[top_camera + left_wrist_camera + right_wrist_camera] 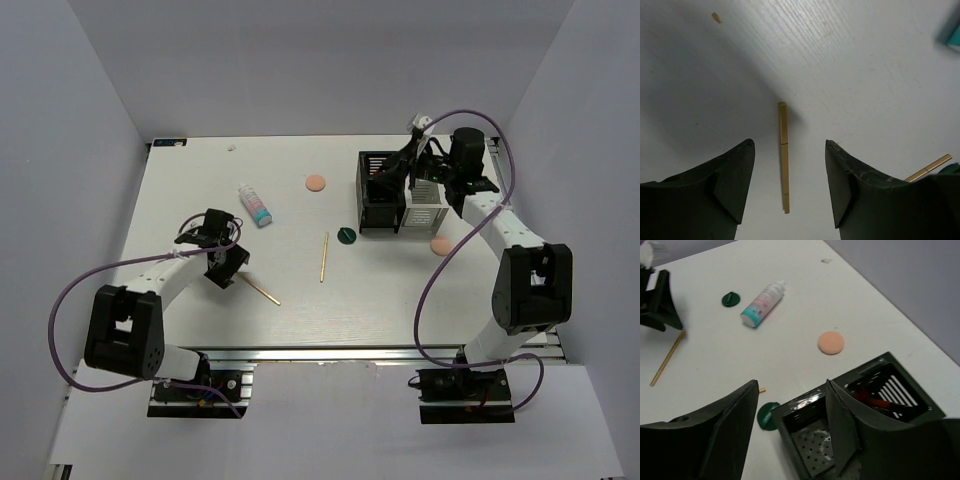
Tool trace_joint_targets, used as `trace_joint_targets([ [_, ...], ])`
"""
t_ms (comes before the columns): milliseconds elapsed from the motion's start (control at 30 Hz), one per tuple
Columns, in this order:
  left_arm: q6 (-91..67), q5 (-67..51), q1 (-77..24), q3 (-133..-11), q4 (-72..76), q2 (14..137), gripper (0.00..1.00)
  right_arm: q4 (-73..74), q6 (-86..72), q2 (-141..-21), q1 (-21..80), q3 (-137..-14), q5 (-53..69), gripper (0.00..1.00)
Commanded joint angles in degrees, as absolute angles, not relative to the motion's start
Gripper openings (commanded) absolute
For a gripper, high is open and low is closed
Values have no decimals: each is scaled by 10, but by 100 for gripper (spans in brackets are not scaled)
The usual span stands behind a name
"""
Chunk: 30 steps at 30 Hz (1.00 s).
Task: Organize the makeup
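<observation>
The black box [380,218] sits under the right gripper [790,386], whose jaws are spread and empty. Well left of the box, the left gripper [789,147] hangs released, with a tan stick [784,160] lying between its fingers, touching neither. The tube [256,205] also lies left of the box.

Tube [255,204] lies left of puff [316,183] and box [378,216].
</observation>
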State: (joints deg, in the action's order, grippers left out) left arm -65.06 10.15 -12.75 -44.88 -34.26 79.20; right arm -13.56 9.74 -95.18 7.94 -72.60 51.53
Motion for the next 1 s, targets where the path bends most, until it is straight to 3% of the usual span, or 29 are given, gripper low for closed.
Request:
trace_joint_targets([
  [0, -643, 83, -133, -471, -380, 802, 68, -119, 134, -921, 86, -700, 583, 62],
  [400, -617, 105, -169, -595, -475, 968, 64, -136, 110, -874, 97, -636, 583, 64],
  [633, -602, 115, -174, -611, -511, 1006, 55, -134, 107, -861, 97, -621, 577, 64],
  [900, -604, 112, -177, -605, -476, 998, 11, -134, 98, -861, 97, -622, 578, 65],
  [967, -597, 108, -180, -616, -468, 985, 6, -132, 95, -860, 97, -624, 577, 65],
])
